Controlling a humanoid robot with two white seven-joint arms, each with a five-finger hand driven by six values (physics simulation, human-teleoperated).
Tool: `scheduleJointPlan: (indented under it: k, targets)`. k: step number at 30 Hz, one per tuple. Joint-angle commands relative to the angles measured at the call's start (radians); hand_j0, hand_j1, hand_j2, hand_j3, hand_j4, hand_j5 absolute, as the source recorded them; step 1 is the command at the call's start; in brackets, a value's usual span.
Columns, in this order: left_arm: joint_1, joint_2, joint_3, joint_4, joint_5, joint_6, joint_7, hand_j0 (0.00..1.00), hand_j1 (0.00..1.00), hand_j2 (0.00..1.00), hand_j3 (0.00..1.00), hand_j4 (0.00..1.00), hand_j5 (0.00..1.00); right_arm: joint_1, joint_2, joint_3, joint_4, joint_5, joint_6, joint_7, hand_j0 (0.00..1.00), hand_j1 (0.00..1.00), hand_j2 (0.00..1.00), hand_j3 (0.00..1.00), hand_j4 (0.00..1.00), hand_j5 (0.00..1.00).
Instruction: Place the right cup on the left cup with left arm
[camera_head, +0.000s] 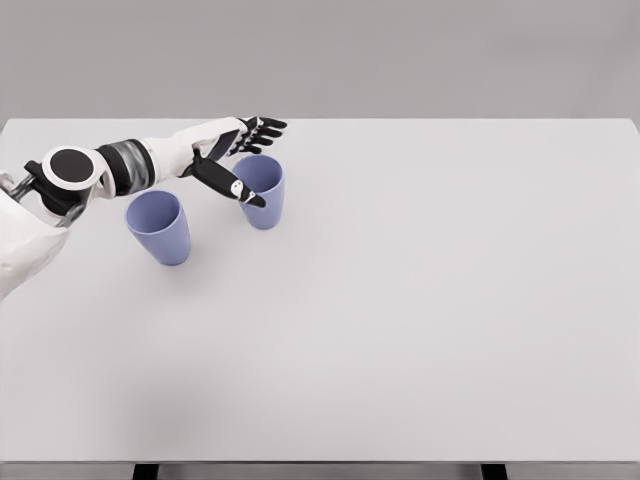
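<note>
We see left hand (238, 152) spread, empty, thumb across rim of right cup (262, 190); we wrap cup wall squarely before lifting toward left cup (159, 227) beside it

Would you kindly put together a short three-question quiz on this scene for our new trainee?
1. True or false: the left hand has lifted the right cup off the table.
2. How many cups stand on the table?
3. The hand's thumb lies across which cup's rim: A) left cup, B) right cup?

Key: 1 false, the hand is open and both cups stand upright; 2 two; 3 B.
</note>
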Motion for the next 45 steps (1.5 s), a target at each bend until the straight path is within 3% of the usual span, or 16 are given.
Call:
scheduleJointPlan:
  k: [1, 23, 41, 45]
  targets:
    - [0.0, 0.001, 0.001, 0.003, 0.003, 0.0, 0.0, 1.0, 1.0, 1.0, 1.0, 1.0, 1.0, 0.0, 0.0, 0.0, 0.0, 0.0, 0.0, 0.0, 1.0, 1.0, 1.0, 1.0, 1.0, 1.0]
    - [0.005, -0.03, -0.015, 0.099, -0.003, -0.002, 0.0, 1.0, 1.0, 1.0, 1.0, 1.0, 1.0, 0.0, 0.0, 0.0, 0.0, 0.0, 0.0, 0.0, 1.0, 1.0, 1.0, 1.0, 1.0, 1.0]
    - [0.005, -0.05, -0.025, 0.116, -0.009, -0.002, 0.002, 1.0, 1.0, 1.0, 1.0, 1.0, 1.0, 0.0, 0.0, 0.0, 0.0, 0.0, 0.0, 0.0, 1.0, 1.0, 1.0, 1.0, 1.0, 1.0]
    - [0.006, -0.05, -0.025, 0.116, -0.011, -0.002, 0.002, 0.91, 0.91, 0.91, 0.91, 0.91, 0.91, 0.0, 0.0, 0.0, 0.0, 0.0, 0.0, 0.0, 1.0, 1.0, 1.0, 1.0, 1.0, 1.0]
